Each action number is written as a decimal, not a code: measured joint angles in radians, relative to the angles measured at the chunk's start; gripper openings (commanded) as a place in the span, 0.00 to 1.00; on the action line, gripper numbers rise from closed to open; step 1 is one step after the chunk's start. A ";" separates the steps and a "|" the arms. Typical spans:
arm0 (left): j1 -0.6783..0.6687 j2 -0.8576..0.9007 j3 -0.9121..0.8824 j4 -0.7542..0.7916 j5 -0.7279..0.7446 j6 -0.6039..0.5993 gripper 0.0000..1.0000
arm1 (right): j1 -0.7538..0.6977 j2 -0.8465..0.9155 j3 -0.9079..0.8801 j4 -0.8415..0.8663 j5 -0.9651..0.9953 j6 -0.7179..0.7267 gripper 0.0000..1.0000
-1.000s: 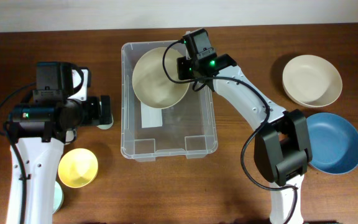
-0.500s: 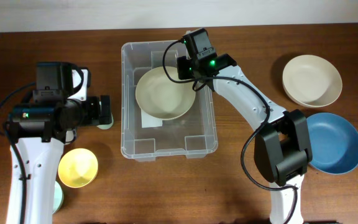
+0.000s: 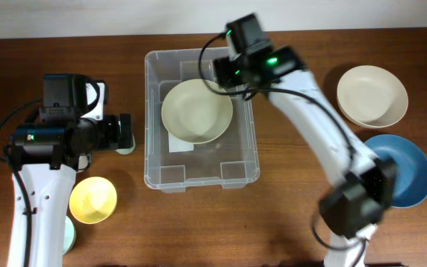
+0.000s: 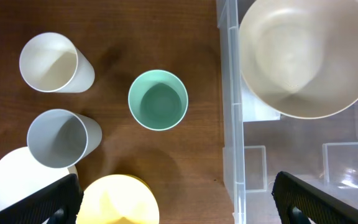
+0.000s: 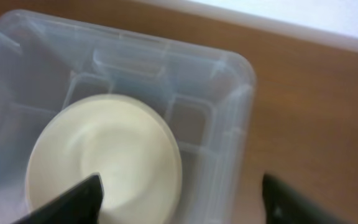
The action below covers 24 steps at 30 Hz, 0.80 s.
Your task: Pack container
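The container (image 3: 148, 119) is a large clear bin in the middle of the table, its white label partly showing under a cream bowl (image 3: 196, 111) that lies upright on its floor. My right gripper (image 3: 224, 74) hovers open above the bin's far right part, and nothing is between its fingers. In the right wrist view the gripper (image 5: 182, 202) hangs above the bowl (image 5: 104, 162) and the container rim (image 5: 244, 81), apart from both. My left gripper (image 3: 128, 133) stands open and empty left of the bin; in the left wrist view it (image 4: 176, 208) spans the container wall (image 4: 229, 124).
A second cream bowl (image 3: 372, 96) and a blue bowl (image 3: 402, 169) sit at the right. Left of the bin are a mint cup (image 4: 158, 99), a white cup (image 4: 51, 62), a grey cup (image 4: 59, 138), a yellow bowl (image 4: 120, 200) and a white plate (image 4: 11, 186).
The cream bowl went from tilted in the right gripper's hold to lying flat on the bin floor. The right gripper opened and drew up and back. The left arm stayed still.
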 measured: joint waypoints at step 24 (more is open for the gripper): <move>0.000 0.000 0.000 0.000 0.000 0.000 1.00 | -0.595 0.208 0.079 -0.202 0.127 -0.196 0.95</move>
